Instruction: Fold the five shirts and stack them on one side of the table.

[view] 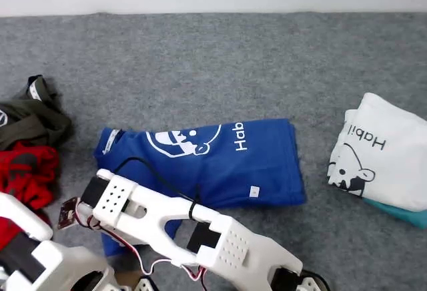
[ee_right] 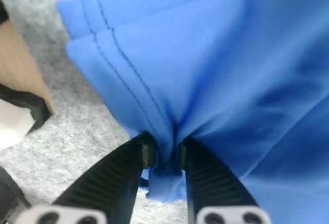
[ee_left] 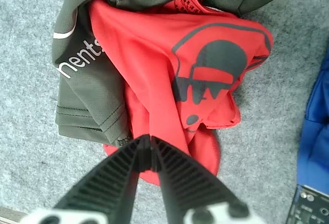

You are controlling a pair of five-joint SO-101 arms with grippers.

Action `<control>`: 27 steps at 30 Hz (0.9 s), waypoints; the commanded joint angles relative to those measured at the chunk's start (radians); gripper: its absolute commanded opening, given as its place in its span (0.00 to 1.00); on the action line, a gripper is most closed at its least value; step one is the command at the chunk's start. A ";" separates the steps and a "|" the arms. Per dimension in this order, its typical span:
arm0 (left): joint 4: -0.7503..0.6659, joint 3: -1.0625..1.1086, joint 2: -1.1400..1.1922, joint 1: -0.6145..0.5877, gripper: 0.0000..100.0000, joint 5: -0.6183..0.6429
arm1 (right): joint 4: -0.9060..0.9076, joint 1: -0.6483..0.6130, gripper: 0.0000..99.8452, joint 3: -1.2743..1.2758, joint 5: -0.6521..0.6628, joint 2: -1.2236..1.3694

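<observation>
Grey table (view: 200, 51): right tool (ee_right: 163, 154) pinches blue shirt (ee_right: 231, 70); left tool (ee_left: 150, 152) closed above red shirt (ee_left: 149, 59).

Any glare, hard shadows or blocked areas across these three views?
High view: even light, no glare; the right arm covers part of the blue shirt. Left wrist view: soft shadows in the folds of the red shirt. Right wrist view: the pinched fold darkens at the right gripper.
</observation>
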 commanded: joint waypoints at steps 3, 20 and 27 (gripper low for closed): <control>0.005 -0.004 -0.041 -0.003 0.01 -0.011 | 0.114 -0.012 0.21 -0.109 -0.077 -0.042; 0.005 -0.004 -0.041 -0.003 0.01 -0.011 | 0.122 -0.145 0.21 -0.126 -0.084 -0.038; 0.005 -0.004 -0.041 -0.003 0.01 -0.011 | 0.087 -0.056 0.21 -0.127 -0.044 0.104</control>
